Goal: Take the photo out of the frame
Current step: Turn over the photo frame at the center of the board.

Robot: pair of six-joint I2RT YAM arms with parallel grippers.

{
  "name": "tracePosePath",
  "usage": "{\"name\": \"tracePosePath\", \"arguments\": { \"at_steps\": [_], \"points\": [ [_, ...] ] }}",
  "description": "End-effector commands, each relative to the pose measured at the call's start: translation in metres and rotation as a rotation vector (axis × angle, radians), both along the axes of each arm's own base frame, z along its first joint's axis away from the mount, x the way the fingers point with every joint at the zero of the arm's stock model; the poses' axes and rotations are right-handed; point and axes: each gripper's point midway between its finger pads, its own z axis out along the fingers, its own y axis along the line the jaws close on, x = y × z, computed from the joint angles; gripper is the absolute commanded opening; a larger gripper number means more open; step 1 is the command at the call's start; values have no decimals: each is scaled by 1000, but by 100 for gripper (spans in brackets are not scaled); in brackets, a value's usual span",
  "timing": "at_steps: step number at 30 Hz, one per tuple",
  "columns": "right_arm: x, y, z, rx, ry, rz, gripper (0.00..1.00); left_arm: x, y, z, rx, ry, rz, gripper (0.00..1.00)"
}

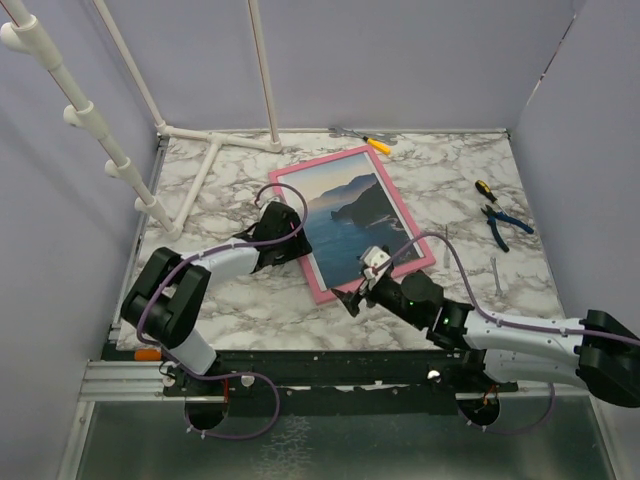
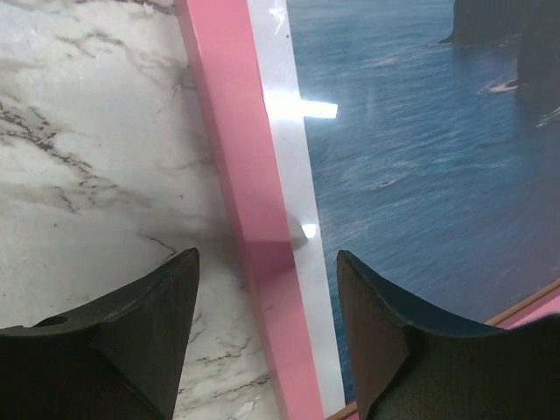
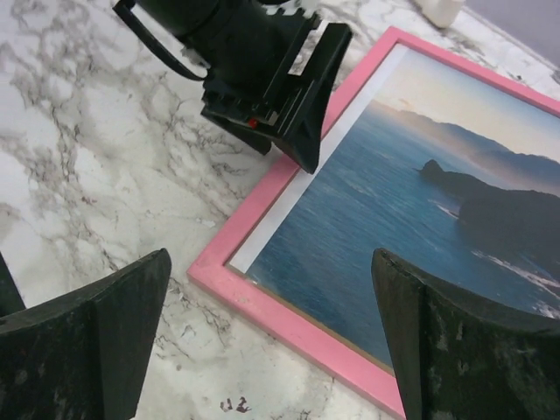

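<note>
The large rectangular picture frame (image 1: 318,164), thin pink border around it, is laid face up near the middle of the white marble-patterned table (image 1: 240,305). The thin rectangular photo (image 1: 350,215) of a blue sea and rocky coast is seen inside it. The left gripper (image 2: 267,271) is held with its fingers apart, straddling the frame's left border. The right gripper (image 3: 271,262) is spread wide over the frame's near corner, with nothing gripped.

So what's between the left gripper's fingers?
The frame: its pink edge and a white strip beside it. The left wrist view shows the left gripper open astride that edge.
</note>
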Motion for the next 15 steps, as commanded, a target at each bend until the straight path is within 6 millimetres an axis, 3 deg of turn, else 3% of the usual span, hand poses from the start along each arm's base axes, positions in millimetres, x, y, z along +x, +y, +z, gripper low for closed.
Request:
{"name": "tracePosePath", "arguments": {
  "at_steps": [1, 6, 11, 15],
  "points": [
    [10, -22, 3, 82, 89, -92, 100, 7, -1, -15, 12, 27, 23, 63],
    [6, -29, -4, 70, 109, -77, 99, 9, 5, -23, 45, 36, 50, 41],
    [-2, -13, -15, 7, 162, 3, 97, 12, 10, -21, 76, 27, 66, 6],
    [9, 7, -19, -54, 323, -57, 93, 18, 9, 0, 62, -18, 71, 1]
  ]
}}
